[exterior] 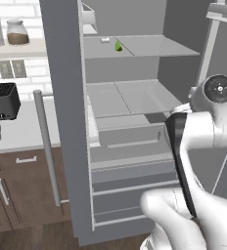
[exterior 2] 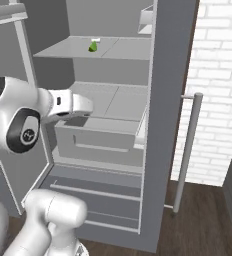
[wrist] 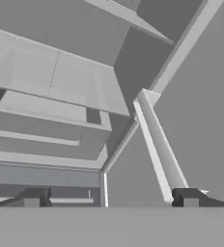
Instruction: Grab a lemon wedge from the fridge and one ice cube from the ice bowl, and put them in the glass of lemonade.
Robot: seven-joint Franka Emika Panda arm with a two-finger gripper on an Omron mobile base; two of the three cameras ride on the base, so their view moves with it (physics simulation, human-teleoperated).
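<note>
Fridge [exterior: 66, 122] doors stand open, and there's the lemon wedge [exterior: 118, 46] on the upper shelf [exterior: 154, 48], a small white item just beside it. The gripper [wrist: 109, 198] sits lower, by the middle shelf, fingers spread wide with nothing between them, facing down toward the drawers. To do this well, I'd lift the hand to upper-shelf height, reach in level above the shelf, centre the wedge between the fingertips, then close gently — it's tiny and could skid backward.

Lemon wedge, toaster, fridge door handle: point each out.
lemon wedge [exterior: 118, 46], left base view, middle of the green piece on the upper shelf.
toaster [exterior: 4, 101], left base view, front face.
fridge door handle [exterior 2: 187, 150], right base view, mid-bar.
</note>
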